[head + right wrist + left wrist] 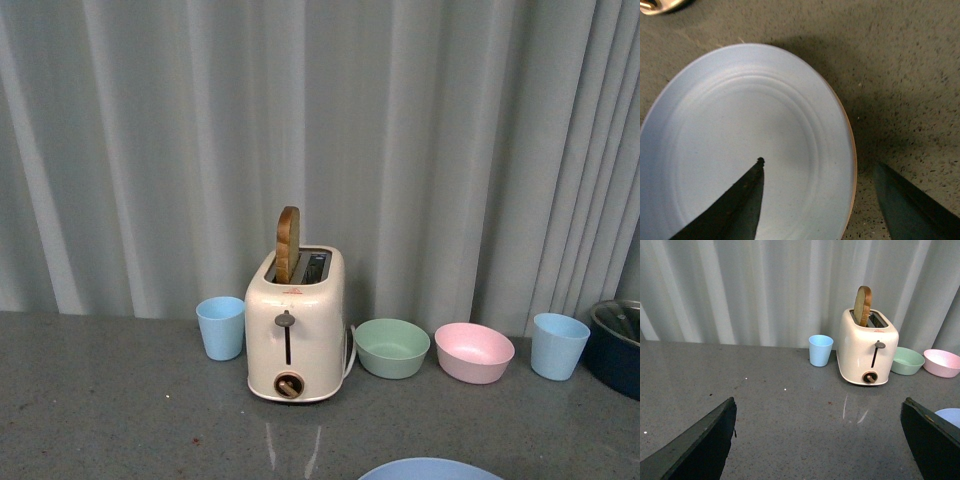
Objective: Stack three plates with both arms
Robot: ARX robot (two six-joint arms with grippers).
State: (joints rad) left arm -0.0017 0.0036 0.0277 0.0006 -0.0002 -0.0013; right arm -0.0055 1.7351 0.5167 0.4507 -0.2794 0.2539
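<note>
A light blue plate (740, 125) lies flat on the grey counter and fills most of the right wrist view. A thin pinkish-orange edge (854, 165) shows just under its rim. My right gripper (818, 162) is open and straddles that rim, with one finger (735, 205) over the plate and the other (912, 202) over the counter beside it. The plate's rim also peeks in at the bottom of the front view (430, 468) and at the edge of the left wrist view (950, 415). My left gripper (817, 400) is open above bare counter, nothing between its fingers.
A cream toaster (295, 325) with a slice of bread stands at the back centre. Beside it are a light blue cup (220, 327), a green bowl (392, 347), a pink bowl (474, 352), another blue cup (559, 345) and a dark pot (618, 345). A grey curtain hangs behind.
</note>
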